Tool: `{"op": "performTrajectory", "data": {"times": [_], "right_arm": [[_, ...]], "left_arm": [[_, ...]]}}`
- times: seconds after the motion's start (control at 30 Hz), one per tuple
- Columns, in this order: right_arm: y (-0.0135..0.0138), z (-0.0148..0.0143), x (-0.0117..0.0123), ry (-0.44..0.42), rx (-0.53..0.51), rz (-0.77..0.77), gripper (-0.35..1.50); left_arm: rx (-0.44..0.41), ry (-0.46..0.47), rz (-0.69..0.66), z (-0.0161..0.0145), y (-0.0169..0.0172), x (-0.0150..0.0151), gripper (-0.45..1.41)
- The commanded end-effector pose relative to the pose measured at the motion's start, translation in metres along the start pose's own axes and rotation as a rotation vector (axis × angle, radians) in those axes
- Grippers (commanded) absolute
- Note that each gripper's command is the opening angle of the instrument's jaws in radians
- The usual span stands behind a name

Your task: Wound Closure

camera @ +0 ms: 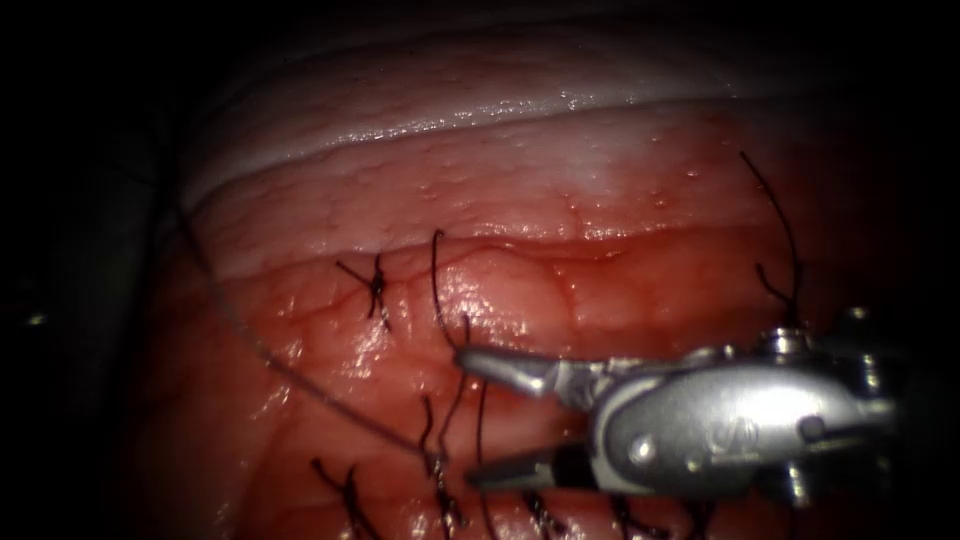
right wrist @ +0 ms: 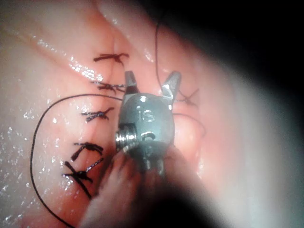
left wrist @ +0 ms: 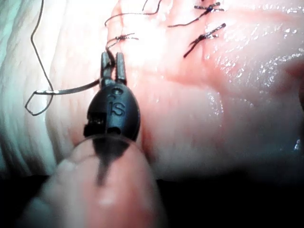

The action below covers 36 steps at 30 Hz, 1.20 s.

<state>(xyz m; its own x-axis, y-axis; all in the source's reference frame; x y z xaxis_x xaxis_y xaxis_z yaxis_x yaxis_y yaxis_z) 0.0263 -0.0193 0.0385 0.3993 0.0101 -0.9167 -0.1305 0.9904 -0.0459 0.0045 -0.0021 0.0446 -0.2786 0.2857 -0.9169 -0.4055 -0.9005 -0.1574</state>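
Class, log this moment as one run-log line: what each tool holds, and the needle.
right tool: jaws open, holds nothing | left tool: jaws nearly closed, thread beside them, grasp unclear | needle: unclear | tissue: tied stitches

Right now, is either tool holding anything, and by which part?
The right tool holds nothing, its jaws open over the tissue with thread strands between them. Whether the left tool holds thread cannot be told.
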Motion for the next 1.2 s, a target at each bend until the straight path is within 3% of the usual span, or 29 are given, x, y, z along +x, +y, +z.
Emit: {"op": "performTrajectory", "data": {"times": [0.03, 0.2, 0.27, 0.53, 0.6, 0.63, 0.67, 0.7, 0.97, 1.2], "right_arm": [[0.0007, 0.0017, -0.0016, -0.002, -0.006, -0.001, 1.33], [0.0019, 0.0048, -0.0055, -0.009, -0.023, -0.012, 1.38], [0.0019, 0.0053, -0.0060, -0.010, -0.026, -0.015, 1.37], [0.0021, 0.0063, -0.0085, -0.013, -0.034, -0.017, 1.08], [0.0020, 0.0059, -0.0087, -0.008, -0.032, -0.013, 0.76], [0.0019, 0.0057, -0.0087, -0.010, -0.025, -0.003, 0.39], [0.0018, 0.0054, -0.0087, -0.021, -0.007, 0.006, -0.28], [0.0017, 0.0053, -0.0086, -0.034, 0.011, 0.035, -0.35], [-0.0004, 0.0037, -0.0061, -0.092, 0.055, 0.100, -0.35], [-0.0044, 0.0010, 0.0003, -0.105, 0.080, 0.096, -0.35]], "left_arm": [[-0.001, 0.001, 0.000, 0.0008, 0.0001, -0.0005, -0.45], [-0.002, -0.001, 0.001, 0.0008, 0.0002, -0.0005, -0.45], [-0.002, -0.001, 0.002, 0.0008, 0.0002, -0.0005, -0.45], [-0.002, 0.000, 0.002, 0.0007, 0.0002, -0.0006, -0.45], [-0.002, 0.000, 0.002, 0.0007, 0.0002, -0.0006, -0.45], [-0.002, -0.001, 0.002, 0.0007, 0.0002, -0.0006, -0.45], [-0.002, -0.001, 0.002, 0.0007, 0.0002, -0.0006, -0.45], [-0.002, -0.001, 0.002, 0.0007, 0.0002, -0.0006, -0.45], [-0.005, -0.005, 0.003, 0.0009, 0.0001, -0.0007, -0.45], [-0.005, -0.005, 0.004, 0.0011, 0.0000, -0.0010, -0.45]]}}
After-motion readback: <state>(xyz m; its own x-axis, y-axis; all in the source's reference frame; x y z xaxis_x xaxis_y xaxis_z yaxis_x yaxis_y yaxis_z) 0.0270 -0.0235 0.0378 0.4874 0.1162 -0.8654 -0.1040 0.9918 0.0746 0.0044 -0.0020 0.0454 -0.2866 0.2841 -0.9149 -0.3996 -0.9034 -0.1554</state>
